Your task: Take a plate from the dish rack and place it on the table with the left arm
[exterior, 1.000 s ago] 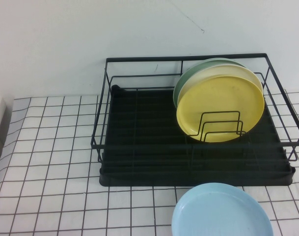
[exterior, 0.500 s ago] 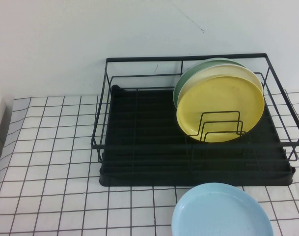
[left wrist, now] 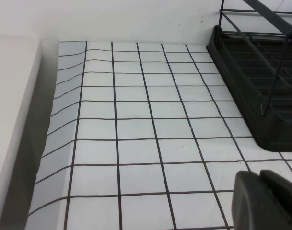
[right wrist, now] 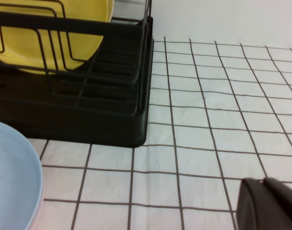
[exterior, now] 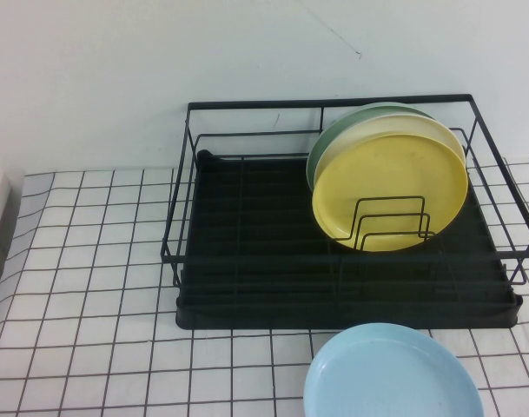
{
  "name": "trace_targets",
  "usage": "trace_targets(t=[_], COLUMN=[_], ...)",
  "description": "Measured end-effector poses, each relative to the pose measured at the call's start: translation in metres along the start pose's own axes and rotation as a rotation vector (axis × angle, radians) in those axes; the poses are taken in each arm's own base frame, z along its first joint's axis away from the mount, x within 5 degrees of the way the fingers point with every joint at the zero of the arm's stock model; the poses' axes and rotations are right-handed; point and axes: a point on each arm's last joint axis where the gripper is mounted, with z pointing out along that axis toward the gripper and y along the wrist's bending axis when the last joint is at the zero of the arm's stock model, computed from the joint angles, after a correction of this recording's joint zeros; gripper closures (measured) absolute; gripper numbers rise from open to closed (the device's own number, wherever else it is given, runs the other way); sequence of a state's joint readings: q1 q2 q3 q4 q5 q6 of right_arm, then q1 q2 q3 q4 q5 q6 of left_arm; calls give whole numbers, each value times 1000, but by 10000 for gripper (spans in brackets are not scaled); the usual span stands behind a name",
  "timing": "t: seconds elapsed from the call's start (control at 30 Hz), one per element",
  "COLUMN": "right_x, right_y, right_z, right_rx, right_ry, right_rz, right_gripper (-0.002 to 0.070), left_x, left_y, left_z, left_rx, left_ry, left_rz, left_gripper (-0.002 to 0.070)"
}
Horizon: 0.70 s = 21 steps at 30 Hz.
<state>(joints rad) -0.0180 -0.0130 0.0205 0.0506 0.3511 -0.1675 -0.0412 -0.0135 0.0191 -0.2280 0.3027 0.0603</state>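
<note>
The yellow plate [exterior: 390, 191] stands upright in the wire dividers at the right of the black dish rack [exterior: 247, 261], in front of a cream plate [exterior: 368, 135] and a green one [exterior: 329, 139]. It also shows in the right wrist view [right wrist: 50, 28]. Neither arm shows in the high view. My left gripper [left wrist: 261, 184] is shut and empty over the gridded table [left wrist: 136, 129], left of the rack's corner [left wrist: 261, 96]. My right gripper [right wrist: 265, 189] is shut and empty over the table to the right of the rack [right wrist: 112, 110].
A light blue plate [exterior: 390, 373] lies flat on the table in front of the rack, also in the right wrist view [right wrist: 11, 177]. A white wall stands behind the rack. The cloth's left edge [left wrist: 59, 120] drops off beside a white surface.
</note>
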Motion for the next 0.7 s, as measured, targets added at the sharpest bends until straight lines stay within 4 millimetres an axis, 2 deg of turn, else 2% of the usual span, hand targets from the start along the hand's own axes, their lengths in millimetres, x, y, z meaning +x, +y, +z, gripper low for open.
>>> trace_targets(t=[0.7], right_x=[0], right_y=[0], right_z=[0], right_rx=[0], right_ry=[0], right_rz=[0], right_gripper=[678], left_x=[0], left_y=[-1], left_z=[0], left_rx=[8], left_ry=[0], left_rz=[-21], left_gripper=[678])
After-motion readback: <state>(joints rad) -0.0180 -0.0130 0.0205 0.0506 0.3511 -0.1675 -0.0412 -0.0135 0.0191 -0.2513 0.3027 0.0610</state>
